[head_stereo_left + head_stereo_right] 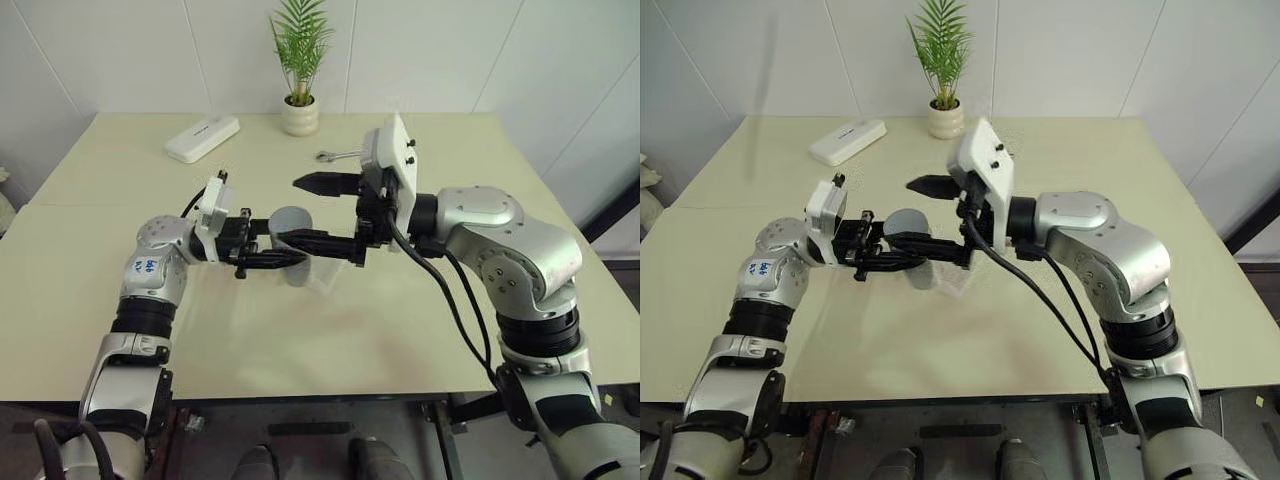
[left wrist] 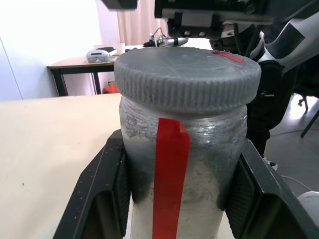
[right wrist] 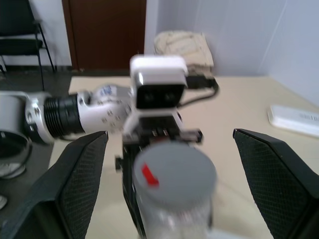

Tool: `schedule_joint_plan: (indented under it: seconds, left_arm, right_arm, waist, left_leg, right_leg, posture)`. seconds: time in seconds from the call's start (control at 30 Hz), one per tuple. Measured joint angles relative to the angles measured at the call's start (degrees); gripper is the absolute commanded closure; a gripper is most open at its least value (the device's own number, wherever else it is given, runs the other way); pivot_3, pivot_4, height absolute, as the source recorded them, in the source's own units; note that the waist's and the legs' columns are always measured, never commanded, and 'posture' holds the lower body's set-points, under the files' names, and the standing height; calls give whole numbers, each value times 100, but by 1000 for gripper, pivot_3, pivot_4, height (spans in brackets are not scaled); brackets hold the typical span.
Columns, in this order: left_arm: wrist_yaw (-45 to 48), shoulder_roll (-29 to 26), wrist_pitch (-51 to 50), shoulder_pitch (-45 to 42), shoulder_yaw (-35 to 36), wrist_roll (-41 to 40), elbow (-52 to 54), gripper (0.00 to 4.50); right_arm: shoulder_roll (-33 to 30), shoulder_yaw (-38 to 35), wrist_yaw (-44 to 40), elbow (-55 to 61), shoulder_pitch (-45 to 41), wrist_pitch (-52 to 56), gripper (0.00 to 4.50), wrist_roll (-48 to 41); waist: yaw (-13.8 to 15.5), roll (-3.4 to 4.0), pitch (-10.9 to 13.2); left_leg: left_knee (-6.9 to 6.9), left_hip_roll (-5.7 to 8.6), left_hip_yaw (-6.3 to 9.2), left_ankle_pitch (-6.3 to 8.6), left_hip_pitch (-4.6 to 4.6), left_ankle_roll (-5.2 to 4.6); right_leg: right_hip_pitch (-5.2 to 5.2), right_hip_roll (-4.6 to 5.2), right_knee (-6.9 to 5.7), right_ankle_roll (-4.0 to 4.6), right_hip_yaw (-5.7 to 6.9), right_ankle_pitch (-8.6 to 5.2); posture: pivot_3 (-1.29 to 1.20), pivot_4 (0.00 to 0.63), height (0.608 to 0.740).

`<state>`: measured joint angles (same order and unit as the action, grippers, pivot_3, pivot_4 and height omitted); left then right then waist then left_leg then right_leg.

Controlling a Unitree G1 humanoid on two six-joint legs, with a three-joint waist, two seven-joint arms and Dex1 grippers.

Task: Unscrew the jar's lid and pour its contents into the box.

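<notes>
Left claw pinches the jar upright above the bench, lid on, while the right claw stands spread around it.

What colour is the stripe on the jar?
Red. The stripe runs down the silvery-grey jar; the left wrist view shows it best.

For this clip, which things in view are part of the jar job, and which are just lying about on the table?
Part of the job:
- jar, gripped by the left gripper
- lid, on the jar
- box, clear, on the table by the jar
- right gripper, open around the lid

Lying about:
- potted plant
- white oblong device
- wrench
</notes>
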<state>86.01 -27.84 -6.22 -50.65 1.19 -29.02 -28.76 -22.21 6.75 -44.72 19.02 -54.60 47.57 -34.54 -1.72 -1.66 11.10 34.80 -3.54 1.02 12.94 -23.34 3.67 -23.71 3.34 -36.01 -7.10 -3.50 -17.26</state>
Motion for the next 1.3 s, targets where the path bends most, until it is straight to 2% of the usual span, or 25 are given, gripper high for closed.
schedule_joint_plan:
  seconds: [0.3,0.7,1.07,1.3]
  left_arm:
    - [4,59,-3,-87,-133,1,-153,2499]
    - [5,43,-82,-90,-228,-8,-113,2499]
    - [6,16,-126,-17,-241,-11,-7,2499]
    - [6,-15,-136,72,-240,-25,245,2499]
  right_arm:
    - [506,449,141,-351,-10,-268,277,228]
    - [526,616,-141,-829,-29,-714,277,559]
    - [469,640,-932,-1282,-185,-1038,277,592]
    - [484,639,-1064,-1722,-318,-1259,277,834]
  waist:
    - [7,0,0]
    - [0,1,1]
    - [-4,1,1]
    - [-3,2,1]
  left_leg:
    - [3,0,0,1,-3,-1]
    - [3,-2,0,1,-3,0]
    - [6,-3,0,1,-3,-1]
    - [7,-3,0,2,-3,1]
  right_leg:
    - [-1,0,0,0,0,0]
    - [-1,-3,-2,0,0,0]
    - [-1,-3,-4,0,0,0]
    - [-1,-3,-4,0,0,0]
  posture:
    - [0,150,740]
    - [0,150,740]
    - [0,150,740]
    - [0,150,740]
